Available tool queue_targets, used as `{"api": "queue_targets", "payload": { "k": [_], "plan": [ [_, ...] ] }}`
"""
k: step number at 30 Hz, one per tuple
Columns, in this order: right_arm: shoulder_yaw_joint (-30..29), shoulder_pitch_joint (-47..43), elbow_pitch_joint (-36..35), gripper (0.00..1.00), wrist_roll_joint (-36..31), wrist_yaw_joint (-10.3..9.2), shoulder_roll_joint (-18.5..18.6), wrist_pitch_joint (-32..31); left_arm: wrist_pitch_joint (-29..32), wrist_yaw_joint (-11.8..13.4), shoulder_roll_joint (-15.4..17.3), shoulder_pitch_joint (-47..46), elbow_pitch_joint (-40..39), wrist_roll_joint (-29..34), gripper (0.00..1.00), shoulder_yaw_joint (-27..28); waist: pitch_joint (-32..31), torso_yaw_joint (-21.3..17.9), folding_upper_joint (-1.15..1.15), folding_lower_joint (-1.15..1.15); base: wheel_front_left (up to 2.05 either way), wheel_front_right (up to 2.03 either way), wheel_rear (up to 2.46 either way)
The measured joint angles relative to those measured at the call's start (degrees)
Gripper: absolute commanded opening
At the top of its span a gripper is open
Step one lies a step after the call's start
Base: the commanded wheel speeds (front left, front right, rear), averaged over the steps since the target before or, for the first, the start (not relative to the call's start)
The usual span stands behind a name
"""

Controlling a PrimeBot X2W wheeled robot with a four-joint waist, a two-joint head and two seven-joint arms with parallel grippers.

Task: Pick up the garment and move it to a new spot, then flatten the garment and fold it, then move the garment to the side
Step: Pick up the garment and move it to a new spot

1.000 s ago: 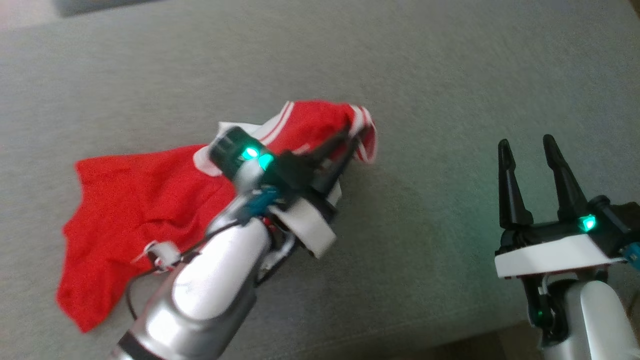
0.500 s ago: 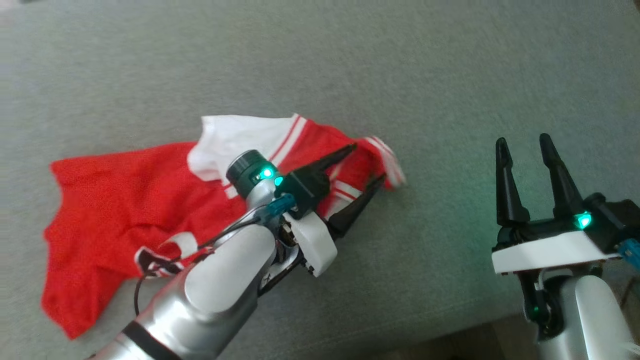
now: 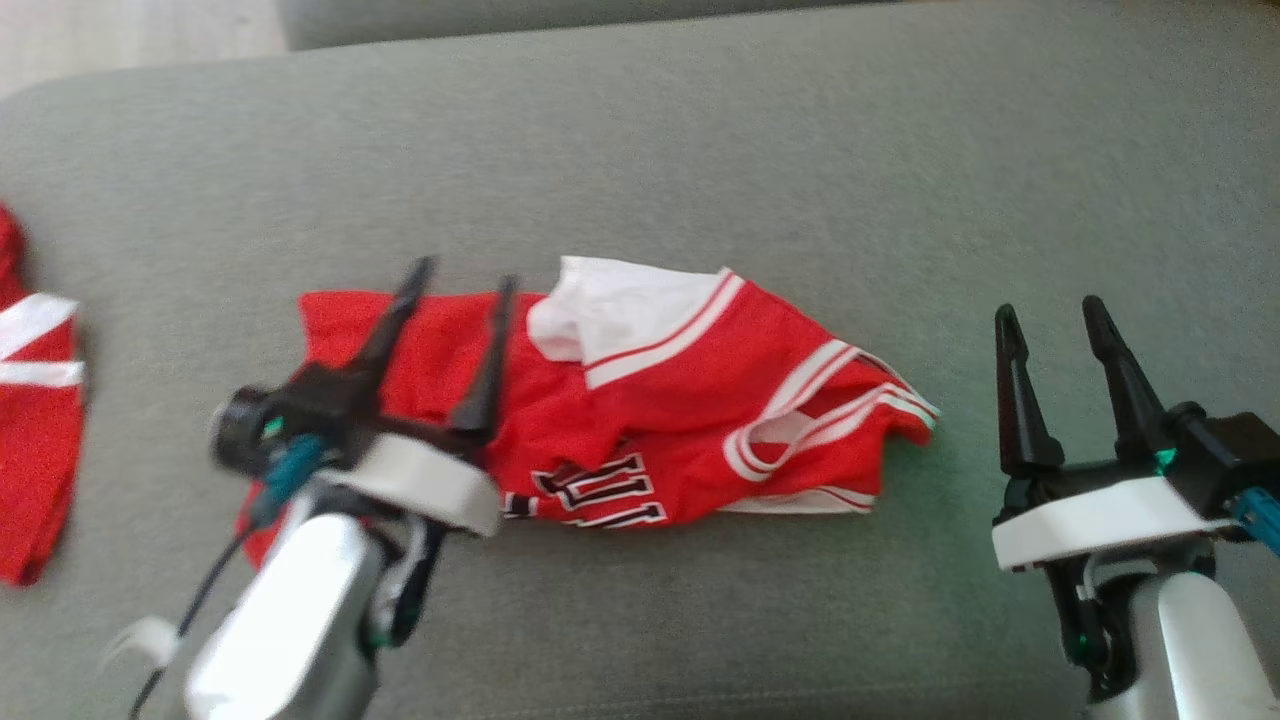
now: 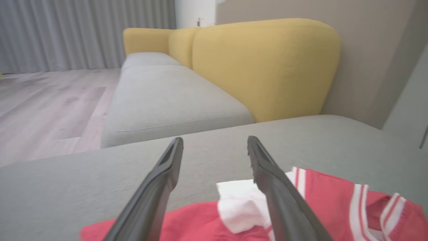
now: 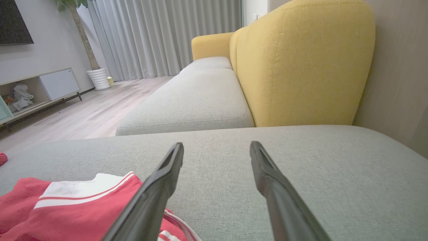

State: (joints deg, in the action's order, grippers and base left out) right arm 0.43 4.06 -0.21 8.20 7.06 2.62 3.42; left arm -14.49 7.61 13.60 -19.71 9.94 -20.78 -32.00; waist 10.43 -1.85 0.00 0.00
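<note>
Moved since the earlier frame: left tool (image 3: pixel 466 274), then pinched shut on the striped edge of the garment (image 3: pixel 700 400), now spread wide and empty, drawn back to the lower left of the head view, fingers (image 3: pixel 490 350) over the garment's left end. Camera shifted too; no claim made on how far the cloth itself travelled.

Item: garment, red jersey, white banded trim, dark lettering. Location: middle of the grey sofa seat (image 3: pixel 900 150), loose and rumpled, white panel turned over at upper middle, armhole trim bunched at right. Not yet flattened or folded.

Right tool (image 3: pixel 1048 308): jaws wide apart, empty, lower right of frame, near the garment's right end, bare seat between.

Also present: second red cloth (image 3: pixel 35 400) with white bands, left edge of frame, cut off.

Risks, judged: catching one layer only while flattening, owing to overlapped folds, so dragging the bundle rather than spreading it; pinching the narrow trim alone, so slipping off.

Hidden or unclear: garment's lower left corner behind the left arm (image 3: pixel 290 620); left tool blurred; contact between fingers and cloth, cannot tell; lettering partly tucked, unreadable.
</note>
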Motion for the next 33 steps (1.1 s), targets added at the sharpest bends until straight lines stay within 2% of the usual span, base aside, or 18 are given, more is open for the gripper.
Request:
{"api": "queue_targets", "payload": {
  "k": [6,11,17,33],
  "plan": [
    [0.0,-1.2,-0.3,1.0,-0.7,0.0,0.0,-1.5,0.0,2.5,2.9,6.4,-2.3,0.1,1.0,8.3,-2.4,3.8,0.0,0.0,0.0,0.0,0.0],
    [0.3,-1.4,-0.5,1.0,-0.7,-0.01,0.0,-2.0,-0.1,2.4,4.0,11.5,-3.1,-0.3,1.0,12.6,-4.0,5.5,0.0,0.0,0.0,0.0,0.0],
    [0.4,-4.1,-0.6,1.0,-0.8,0.0,0.0,-3.0,-0.1,-0.1,4.0,15.6,-3.4,-1.3,1.0,12.7,-6.0,6.0,0.0,0.0,0.0,0.0,0.0],
    [0.7,-8.3,-1.7,1.0,-1.1,0.0,0.0,-4.5,0.9,0.0,4.4,19.7,-4.1,-1.6,1.0,11.6,-9.6,5.3,0.0,0.0,0.0,0.0,0.0]
  ]
}}
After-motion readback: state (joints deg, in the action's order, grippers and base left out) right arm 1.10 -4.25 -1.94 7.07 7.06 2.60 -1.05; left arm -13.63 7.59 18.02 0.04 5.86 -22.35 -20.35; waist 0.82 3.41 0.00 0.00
